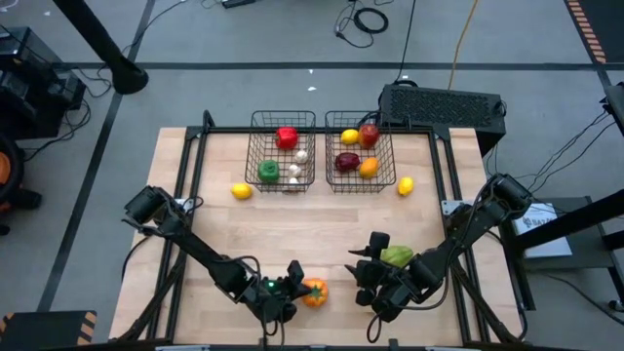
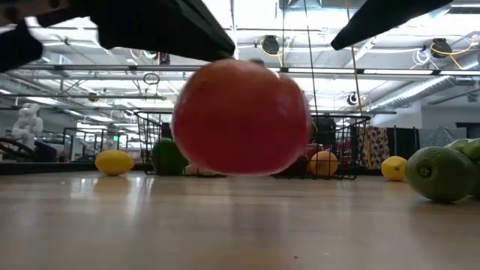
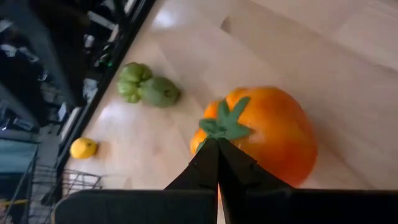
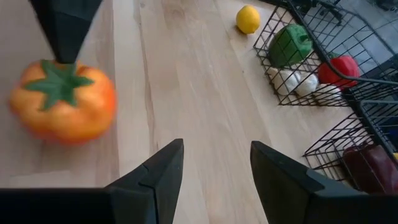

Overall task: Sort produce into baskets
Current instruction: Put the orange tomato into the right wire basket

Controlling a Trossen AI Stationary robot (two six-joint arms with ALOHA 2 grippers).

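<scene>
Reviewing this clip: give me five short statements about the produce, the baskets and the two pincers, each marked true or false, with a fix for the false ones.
1. The left pincer is shut, its tips at the green stem of the orange pepper. True.
2. The right pincer is shut on a lemon. False: it is open and holds nothing.
3. The left basket holds a red pepper and a green pepper. True.
4. Both baskets are empty. False: the right basket also holds produce, including a lemon.
5. No produce lies on the table outside the baskets. False: lemons and green pieces lie on the table.
</scene>
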